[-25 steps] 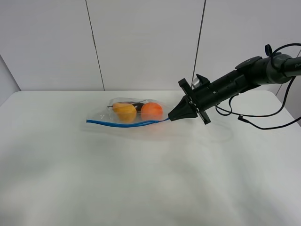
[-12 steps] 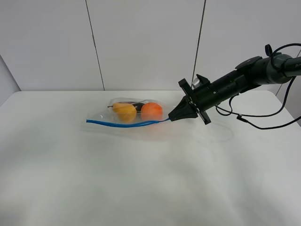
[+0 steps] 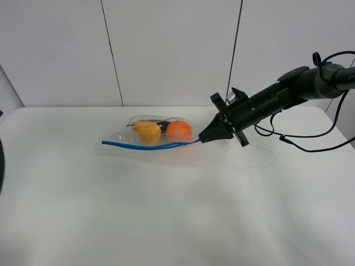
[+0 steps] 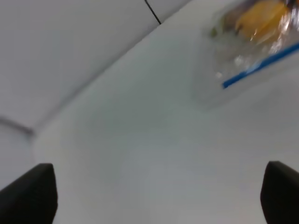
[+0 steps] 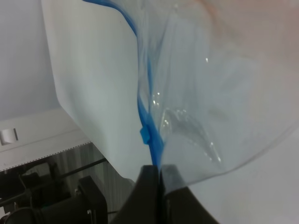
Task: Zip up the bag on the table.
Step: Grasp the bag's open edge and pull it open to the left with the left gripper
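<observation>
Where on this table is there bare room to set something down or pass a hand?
Bare: the front of the table, from the bag's blue strip to the near edge, and the stretch left of the bag. Crowded: right of the bag, where the right pincer clamps its corner.

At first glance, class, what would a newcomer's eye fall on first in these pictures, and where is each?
The clear bag lies toward the far side of the white table, a yellow fruit and an orange fruit showing through it. The right gripper, reaching in from the right, is shut on the end of the bag's blue zip strip.
</observation>
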Controlling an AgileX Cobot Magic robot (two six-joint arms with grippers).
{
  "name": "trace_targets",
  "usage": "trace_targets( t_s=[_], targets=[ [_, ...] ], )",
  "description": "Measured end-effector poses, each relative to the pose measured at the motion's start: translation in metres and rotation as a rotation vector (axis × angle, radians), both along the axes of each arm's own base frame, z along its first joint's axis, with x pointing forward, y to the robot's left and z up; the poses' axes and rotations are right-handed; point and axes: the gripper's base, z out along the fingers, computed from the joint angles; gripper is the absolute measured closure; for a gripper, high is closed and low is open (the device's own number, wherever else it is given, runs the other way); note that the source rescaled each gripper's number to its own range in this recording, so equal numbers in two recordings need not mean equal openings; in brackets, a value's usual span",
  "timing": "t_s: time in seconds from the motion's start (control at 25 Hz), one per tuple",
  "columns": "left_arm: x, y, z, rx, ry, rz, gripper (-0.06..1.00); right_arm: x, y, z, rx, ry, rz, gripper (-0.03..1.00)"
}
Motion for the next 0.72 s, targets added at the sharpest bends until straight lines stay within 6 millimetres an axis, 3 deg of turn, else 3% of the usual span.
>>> trace_targets(
  t_s=[0.12,0.32,0.48,0.72],
  targets=[
    [0.035,-0.003,-0.017,0.183,0.023,-0.156,-0.05,0.0,0.0,0.0,0.0,0.0,0.0,0.97],
    [0.081,-0.023,-0.052,0.114,0.073,-0.292,-0.05,0.0,0.0,0.0,0.0,0.0,0.0,0.97],
    [0.1,-0.058,-0.08,0.073,0.136,-0.431,-0.05,0.0,0.0,0.0,0.0,0.0,0.0,0.97],
    [0.11,-0.126,-0.114,0.008,0.161,-0.556,-0.05,0.0,0.0,0.0,0.0,0.0,0.0,0.97]
  ],
)
